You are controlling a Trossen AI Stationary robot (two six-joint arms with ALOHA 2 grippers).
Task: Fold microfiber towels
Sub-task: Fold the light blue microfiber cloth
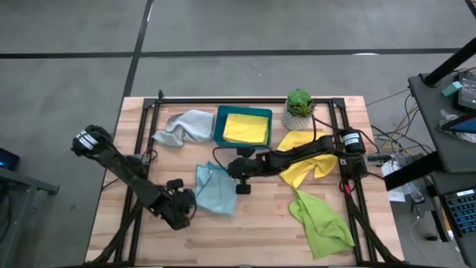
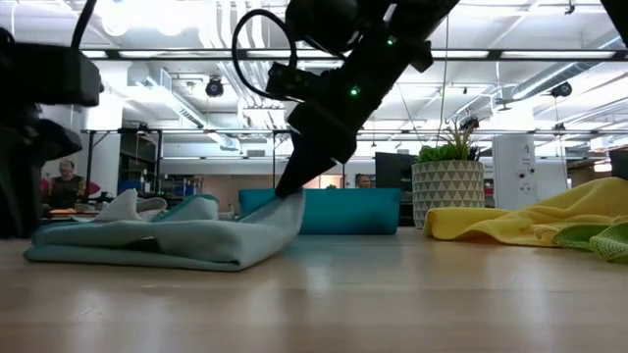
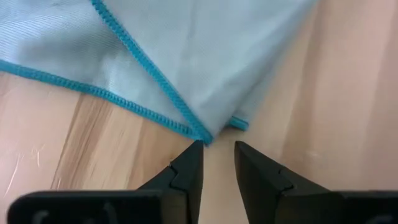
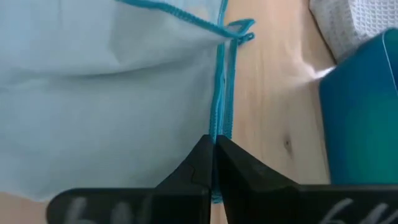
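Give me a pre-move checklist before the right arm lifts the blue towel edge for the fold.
1. Right gripper shut on the light blue towel: ok; the hem runs between its closed fingers.
2. Left gripper holding the near corner: not ok; it sits slightly open just short of the corner, gripping nothing.
3. Both stacked hems caught in the right gripper's pinch: cannot tell; two edges lie side by side, only one clearly enters.
4. Room beside the teal tray: ok; the towel lies apart from the tray wall.
5. Other towels out of the fold path: ok; the yellow towel and lime green towel lie off to the right arm's side.
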